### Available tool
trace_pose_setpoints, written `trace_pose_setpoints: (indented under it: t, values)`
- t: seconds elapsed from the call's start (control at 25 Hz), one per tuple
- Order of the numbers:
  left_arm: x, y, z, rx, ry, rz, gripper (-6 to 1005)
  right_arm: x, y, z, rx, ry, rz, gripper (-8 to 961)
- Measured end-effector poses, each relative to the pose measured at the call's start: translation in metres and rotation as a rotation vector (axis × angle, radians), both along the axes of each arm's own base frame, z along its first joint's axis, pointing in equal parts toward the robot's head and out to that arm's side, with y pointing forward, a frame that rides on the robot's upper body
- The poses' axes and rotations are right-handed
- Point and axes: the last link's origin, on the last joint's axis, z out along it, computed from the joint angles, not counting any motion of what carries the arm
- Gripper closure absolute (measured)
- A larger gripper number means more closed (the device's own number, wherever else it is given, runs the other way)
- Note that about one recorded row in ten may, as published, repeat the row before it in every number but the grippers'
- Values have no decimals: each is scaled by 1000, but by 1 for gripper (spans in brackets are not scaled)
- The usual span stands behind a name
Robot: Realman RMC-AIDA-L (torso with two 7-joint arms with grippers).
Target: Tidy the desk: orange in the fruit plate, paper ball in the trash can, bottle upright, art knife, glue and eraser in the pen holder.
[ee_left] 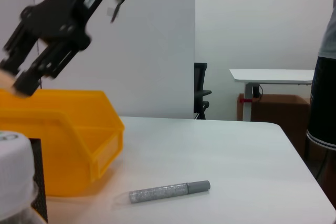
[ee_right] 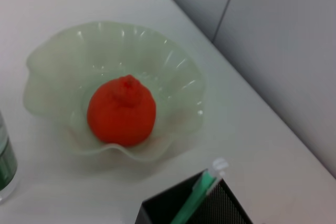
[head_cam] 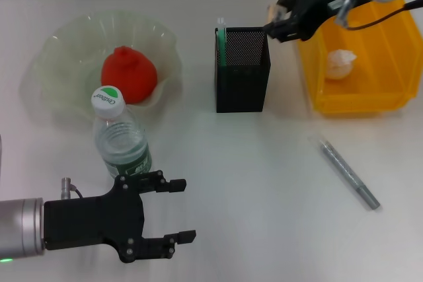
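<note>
White table is being used as the work surface. Orange is sitting inside the fruit plate at 10 o'clock. Bottle is standing upright just below it. Left end effector is being held released at 7 o'clock, near the bottle. Right end effector is being hovered at the pen holder rim at 1 o'clock; it is holding something. Paper ball is lying in the trash can. Grey pen is lying at 4 o'clock.

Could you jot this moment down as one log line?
orange in plate | bottle upright | right gripper over pen holder
</note>
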Motion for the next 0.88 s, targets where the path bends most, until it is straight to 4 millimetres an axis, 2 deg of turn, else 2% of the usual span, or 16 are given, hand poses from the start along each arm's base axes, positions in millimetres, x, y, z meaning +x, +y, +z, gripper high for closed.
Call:
trace_pose_setpoints:
  t: [0.28, 0.6, 0.76, 0.8, 0.84, 0.88]
  values:
    - [0, 0, 0, 1, 0, 1, 256, -2, 14, -20, -28, 0, -18, 418]
    - [-2, -3, 1, -2, -2, 4, 256, -1, 11, -20, -29, -4, -34, 384]
    - [-2, -3, 1, -2, -1, 4, 256, -4, 6, -15, -19, 9, -62, 239]
    - [-2, -3, 2, -2, -1, 3, 256, -7, -1, -6, 0, 21, -133, 203]
    - [-2, -3, 2, -2, -1, 3, 256, -7, -1, -6, 0, 21, -133, 196]
    - [-3, -4, 2, -2, -1, 3, 256, -8, -13, 4, 15, 5, -209, 188]
